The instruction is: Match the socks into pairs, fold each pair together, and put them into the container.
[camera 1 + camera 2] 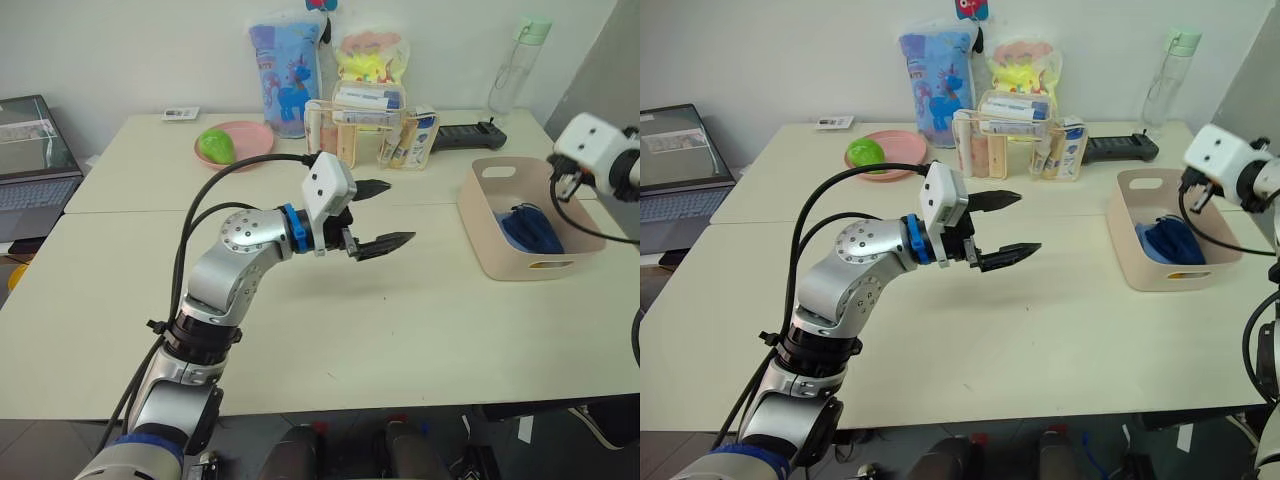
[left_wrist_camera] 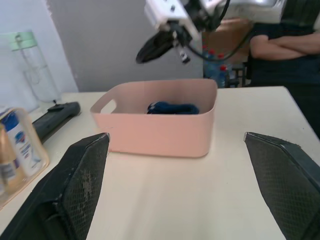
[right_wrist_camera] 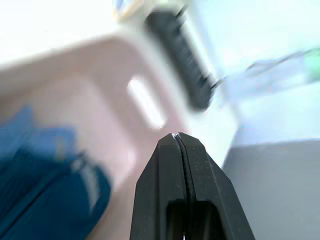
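Table holds no loose socks; blue pair sits in tub. My left gripper gapes, right gripper pinched empty: I'd retract.

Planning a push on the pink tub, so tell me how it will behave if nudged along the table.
The pink tub would probably slide, not tip: it looks low and wide. Likely light: thin plastic holding just blue socks. A push high on its wall may flex it.

My container is pale pink, and the socks lying in it are blue, some darker navy. My two gripper fingers are black with a fine mesh texture, my table cream
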